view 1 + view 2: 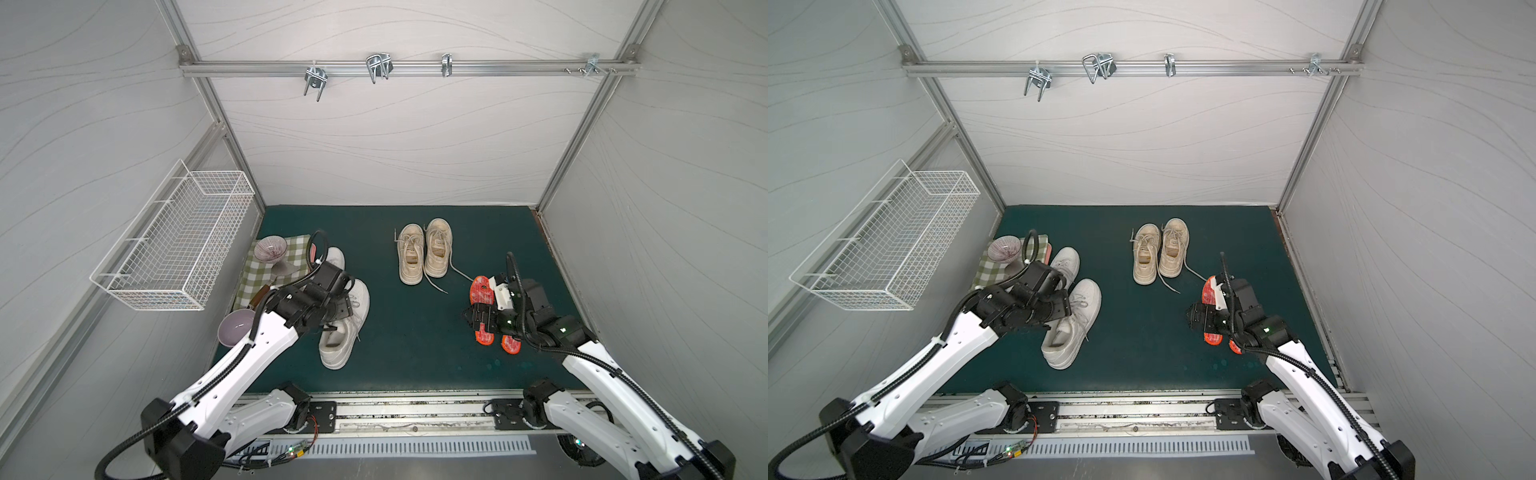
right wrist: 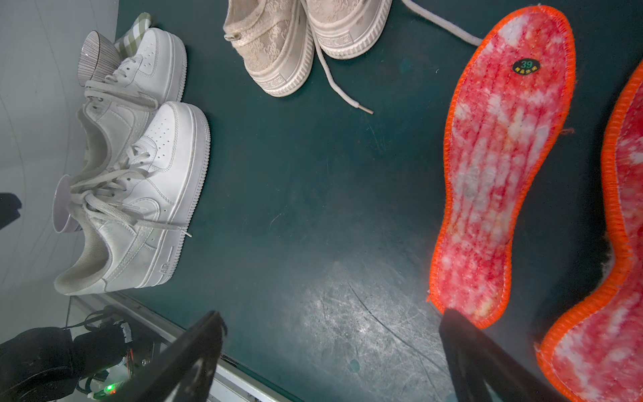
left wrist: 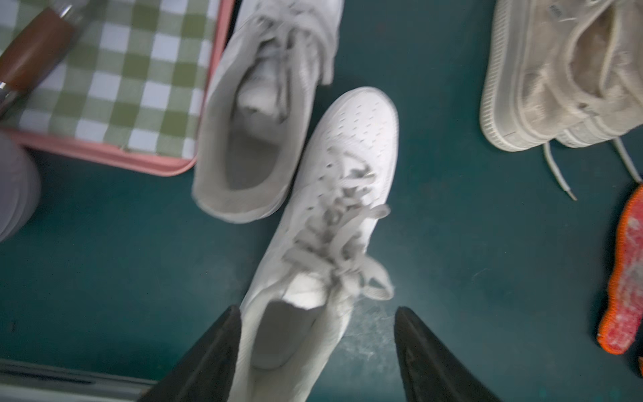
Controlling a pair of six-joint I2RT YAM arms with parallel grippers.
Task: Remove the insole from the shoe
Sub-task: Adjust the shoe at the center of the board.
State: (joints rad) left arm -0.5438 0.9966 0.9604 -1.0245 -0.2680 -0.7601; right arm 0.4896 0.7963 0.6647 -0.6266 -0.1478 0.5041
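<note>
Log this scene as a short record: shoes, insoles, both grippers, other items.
white sneakers: pair on the green mat, under the left arm
beige sneakers: pair side by side, further back
insoles: two orange ones flat on the mat, outside any shoe
left gripper: open, over the nearer white sneaker's heel opening
right gripper: open, empty, beside the insoles
other: checked cloth, bowls, wire basket
</note>
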